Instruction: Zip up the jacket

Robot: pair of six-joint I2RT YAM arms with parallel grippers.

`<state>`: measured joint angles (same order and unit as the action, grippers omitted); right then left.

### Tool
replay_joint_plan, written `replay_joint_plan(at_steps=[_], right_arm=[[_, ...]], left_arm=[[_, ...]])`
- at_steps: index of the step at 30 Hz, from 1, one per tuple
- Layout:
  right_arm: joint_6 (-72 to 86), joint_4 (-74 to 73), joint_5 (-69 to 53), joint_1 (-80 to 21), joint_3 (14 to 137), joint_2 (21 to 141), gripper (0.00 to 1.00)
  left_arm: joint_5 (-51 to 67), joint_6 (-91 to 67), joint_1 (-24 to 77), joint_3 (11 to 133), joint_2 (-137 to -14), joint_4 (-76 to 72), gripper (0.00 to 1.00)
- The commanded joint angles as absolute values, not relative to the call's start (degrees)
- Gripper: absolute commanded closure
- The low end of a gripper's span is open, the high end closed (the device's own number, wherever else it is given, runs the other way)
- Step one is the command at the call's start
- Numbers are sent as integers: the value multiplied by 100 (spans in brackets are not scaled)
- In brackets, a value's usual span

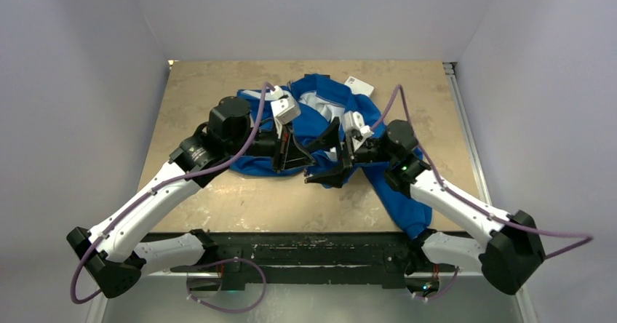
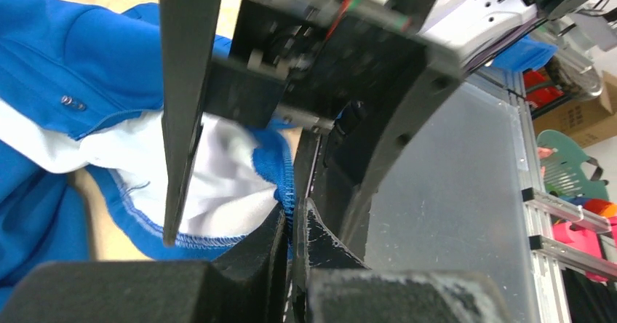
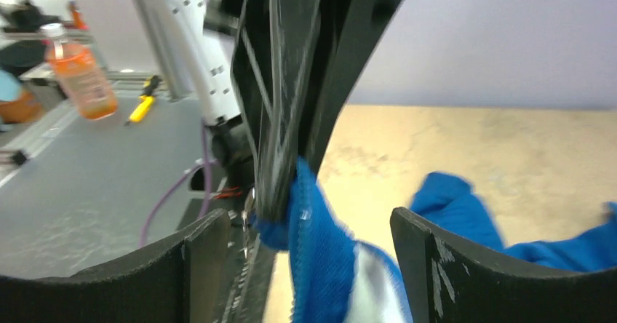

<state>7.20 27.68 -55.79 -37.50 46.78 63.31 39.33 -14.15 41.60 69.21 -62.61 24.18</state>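
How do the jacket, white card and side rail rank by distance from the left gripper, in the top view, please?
1. jacket, clamped in the left gripper.
2. white card, beyond the collar.
3. side rail, table's right edge.

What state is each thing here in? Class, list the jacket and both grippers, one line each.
jacket: crumpled, front open, white inside showing, not zipped.
left gripper: shut on the jacket's blue edge.
right gripper: open, the jacket's edge between its jaws, not clamped.
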Motion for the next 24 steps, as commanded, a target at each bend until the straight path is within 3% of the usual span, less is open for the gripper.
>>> replay_joint_plan(at_steps=[1, 6, 10, 15, 19, 24], right_arm=[[2237, 5388, -6382, -3745, 4045, 6592, 17], [3444, 7105, -6514, -3726, 3545, 6842, 23], [4984, 9530, -6483, -3615, 3109, 7077, 27], [6306, 11084, -6457, -3457, 3000, 7436, 31], [6392, 11009, -6109, -3428, 3032, 7532, 34], [5536, 9702, -5183, -3443, 3026, 7161, 36]], left_arm=[[4365, -1843, 4082, 7172, -6088, 1802, 100], [4462, -2110, 4024, 7289, -6082, 1555, 100], [4480, -2078, 3974, 7269, -6060, 1572, 100], [4400, -1961, 3937, 7252, -6040, 1640, 100], [4286, -1951, 3895, 7211, -6008, 1596, 100], [4038, -1769, 3877, 7151, -5962, 1738, 100]])
